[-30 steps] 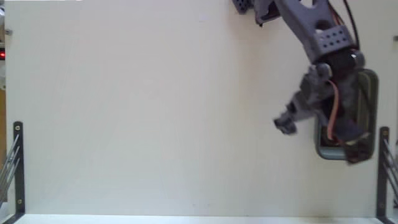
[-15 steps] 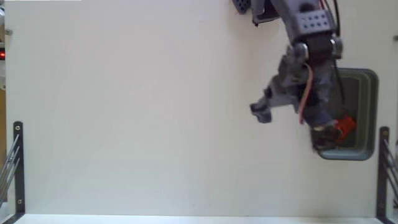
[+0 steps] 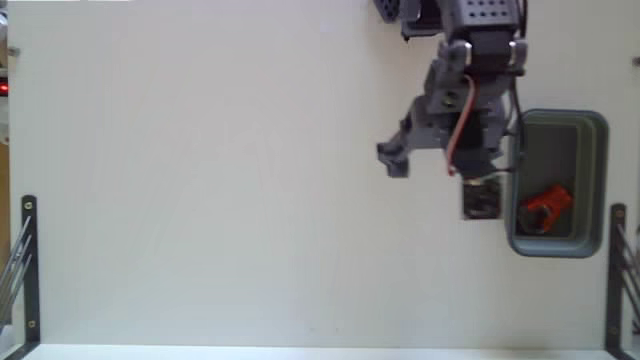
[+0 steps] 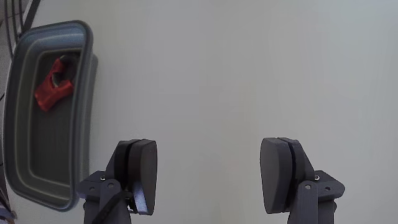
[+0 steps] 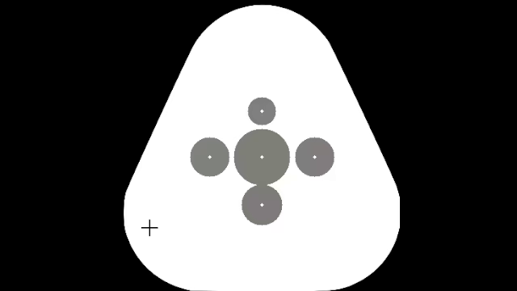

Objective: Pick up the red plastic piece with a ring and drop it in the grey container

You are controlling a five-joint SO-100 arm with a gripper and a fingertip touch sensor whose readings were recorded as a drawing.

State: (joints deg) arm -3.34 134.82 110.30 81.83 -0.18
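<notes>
While the red piece lay inside the tub at upper left of the wrist view, the claw hung released, empty, over bare desk; a clean retreat would finish it.

Red ringed piece lies inside grey container

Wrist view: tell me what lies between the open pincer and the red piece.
Only the grey container's near wall and bare white table; the red piece lies inside, the empty pincer outside.
</notes>
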